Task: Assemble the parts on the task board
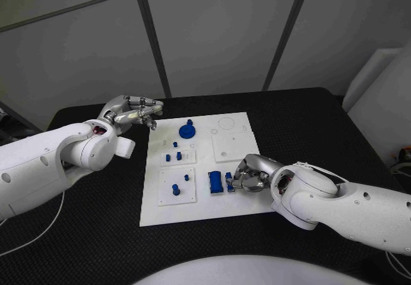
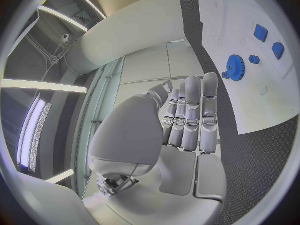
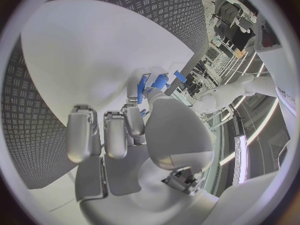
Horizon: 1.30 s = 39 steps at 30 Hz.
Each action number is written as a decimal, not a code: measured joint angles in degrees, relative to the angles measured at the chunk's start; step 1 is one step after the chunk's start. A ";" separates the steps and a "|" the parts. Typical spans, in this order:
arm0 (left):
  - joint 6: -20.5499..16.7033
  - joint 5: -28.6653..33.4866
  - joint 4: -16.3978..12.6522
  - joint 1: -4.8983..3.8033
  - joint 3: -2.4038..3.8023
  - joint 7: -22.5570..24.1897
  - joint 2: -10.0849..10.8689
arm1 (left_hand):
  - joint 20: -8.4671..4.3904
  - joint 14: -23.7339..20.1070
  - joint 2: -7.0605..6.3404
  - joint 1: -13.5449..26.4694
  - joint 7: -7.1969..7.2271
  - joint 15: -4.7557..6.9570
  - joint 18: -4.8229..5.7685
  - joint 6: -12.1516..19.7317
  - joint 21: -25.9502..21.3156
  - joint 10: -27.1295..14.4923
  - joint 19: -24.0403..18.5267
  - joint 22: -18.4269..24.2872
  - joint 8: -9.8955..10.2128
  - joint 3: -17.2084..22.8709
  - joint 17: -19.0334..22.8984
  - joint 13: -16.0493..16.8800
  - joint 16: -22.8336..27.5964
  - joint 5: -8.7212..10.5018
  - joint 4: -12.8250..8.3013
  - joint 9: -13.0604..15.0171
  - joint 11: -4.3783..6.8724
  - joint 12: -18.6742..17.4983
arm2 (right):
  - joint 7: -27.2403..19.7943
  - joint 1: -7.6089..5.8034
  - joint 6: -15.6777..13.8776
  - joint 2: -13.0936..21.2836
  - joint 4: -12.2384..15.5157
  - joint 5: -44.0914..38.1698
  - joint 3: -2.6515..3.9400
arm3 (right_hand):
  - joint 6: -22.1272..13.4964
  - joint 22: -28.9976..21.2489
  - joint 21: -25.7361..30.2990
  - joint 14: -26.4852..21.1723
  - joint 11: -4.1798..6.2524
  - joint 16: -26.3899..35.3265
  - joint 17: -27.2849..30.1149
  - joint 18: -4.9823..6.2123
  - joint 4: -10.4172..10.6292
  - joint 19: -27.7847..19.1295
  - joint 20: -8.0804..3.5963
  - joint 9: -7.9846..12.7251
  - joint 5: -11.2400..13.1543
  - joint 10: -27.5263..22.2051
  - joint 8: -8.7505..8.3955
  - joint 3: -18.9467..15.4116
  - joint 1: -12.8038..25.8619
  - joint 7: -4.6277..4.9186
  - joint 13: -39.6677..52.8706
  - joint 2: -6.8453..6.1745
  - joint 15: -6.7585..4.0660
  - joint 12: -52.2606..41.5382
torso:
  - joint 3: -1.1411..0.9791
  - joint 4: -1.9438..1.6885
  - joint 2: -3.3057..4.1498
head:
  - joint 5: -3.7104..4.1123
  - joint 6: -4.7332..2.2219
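Your right hand (image 1: 250,174) grips a blue part (image 1: 230,182) beside an upright rectangular block (image 1: 215,181) on the task board (image 1: 205,205); the part's axis is hidden. Your left hand (image 1: 131,111) hovers off the board's far-left corner, fingers loosely curled, holding nothing.

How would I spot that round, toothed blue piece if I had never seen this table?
Find the white task board in the middle of the black table. Look along its far edge, near the robot's left hand. The blue gear lies there: it is the only round, toothed part, wider than the small blue pegs nearer the robot.
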<state>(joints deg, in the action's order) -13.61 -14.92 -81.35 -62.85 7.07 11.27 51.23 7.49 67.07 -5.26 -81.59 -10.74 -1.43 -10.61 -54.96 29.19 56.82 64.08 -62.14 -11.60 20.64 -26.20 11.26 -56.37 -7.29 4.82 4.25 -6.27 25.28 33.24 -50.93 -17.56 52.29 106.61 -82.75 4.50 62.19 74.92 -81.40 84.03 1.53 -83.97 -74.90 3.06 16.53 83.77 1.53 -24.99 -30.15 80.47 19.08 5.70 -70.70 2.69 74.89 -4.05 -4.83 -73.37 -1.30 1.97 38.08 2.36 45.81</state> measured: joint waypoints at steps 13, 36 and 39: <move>0.10 0.00 0.02 0.00 0.00 -0.15 0.02 | 0.00 0.00 0.00 0.00 0.00 0.00 0.00 0.00 0.00 0.01 0.00 0.00 0.00 0.00 0.00 -0.01 0.00 0.00 0.00 0.00 -0.01 0.00 | -1.06 0.04 -2.25 0.83 1.19 -0.62 -0.03 | -0.58 0.00 0.00 0.00 -0.02 0.00 0.00 0.01 0.10 0.00 0.00 -0.20 -0.23 -0.03 -0.11 -2.47 1.60 0.46 -0.52 -1.13 0.00 0.51 | -0.03 0.06 -0.01 | -0.01 0.03; 0.13 0.00 0.15 0.00 0.00 -0.20 -0.02 | 0.00 0.00 0.00 0.00 0.00 0.00 0.00 0.00 0.00 0.01 0.00 -0.01 0.00 0.00 0.00 -0.02 0.00 0.00 0.00 0.00 -0.01 0.00 | -9.56 0.05 -7.38 2.69 0.45 -6.18 -0.04 | -9.41 -0.01 1.71 0.11 -4.10 0.96 0.00 0.02 -5.53 -0.84 2.26 8.44 12.92 -4.11 -11.49 -2.05 -13.04 5.04 -4.23 -0.25 2.80 5.34 | -0.02 0.00 0.05 | -0.02 0.13; 0.13 0.00 0.19 0.00 0.00 -0.20 -0.02 | 0.00 0.00 0.00 0.00 0.00 0.00 0.00 0.00 0.00 0.02 0.00 -0.01 0.00 0.00 0.00 -0.02 0.00 0.00 0.00 0.00 -0.02 0.00 | -10.28 0.06 -7.13 2.33 0.00 -6.77 -0.05 | -8.03 -0.01 1.71 0.11 -4.10 0.96 0.00 0.03 -5.95 -0.84 2.26 9.36 15.82 -4.11 -11.82 -1.63 -13.76 5.03 -4.11 -0.15 2.80 5.04 | -0.02 0.00 0.06 | -0.04 0.18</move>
<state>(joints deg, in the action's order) -13.48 -14.92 -81.16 -62.85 7.07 11.07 51.21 7.49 67.07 -5.26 -81.59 -10.74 -1.43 -10.60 -54.96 29.19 56.84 64.08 -62.15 -11.60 20.64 -26.21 11.24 -56.37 -7.30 4.82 4.25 -6.28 25.28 22.96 -50.88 -24.69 54.62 106.61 -89.52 4.45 54.17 74.91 -79.69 84.14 -2.56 -83.02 -74.90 3.09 10.58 82.93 3.79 -15.63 -14.33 76.36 7.26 4.07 -84.45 7.72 70.78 -4.20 -2.03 -68.33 -1.32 1.97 38.14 2.32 45.99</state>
